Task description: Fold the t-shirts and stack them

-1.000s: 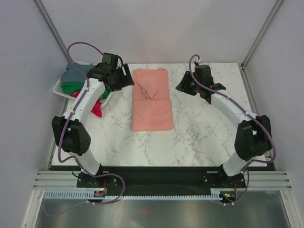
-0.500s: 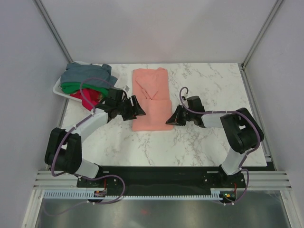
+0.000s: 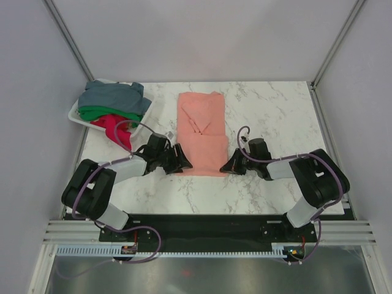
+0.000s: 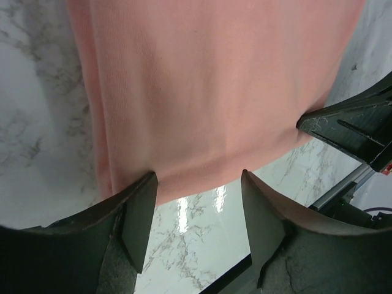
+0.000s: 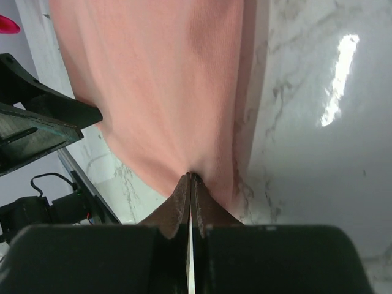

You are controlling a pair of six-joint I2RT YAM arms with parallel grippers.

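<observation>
Step in hand: the crosswise fold of the pink shirt (image 3: 202, 131), lying on the worktop (image 3: 275, 110) just ahead of both end effectors. The right end effector (image 5: 190, 177) pinches its near hem; the left end effector (image 4: 197, 187) is spread astride that hem. Next, probably: close the left, then drag the shirt back toward the robot.

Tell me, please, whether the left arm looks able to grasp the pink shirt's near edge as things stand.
Probably yes: the left gripper is open, its fingertips right at the pink shirt and its near edge, with nothing in between.
</observation>
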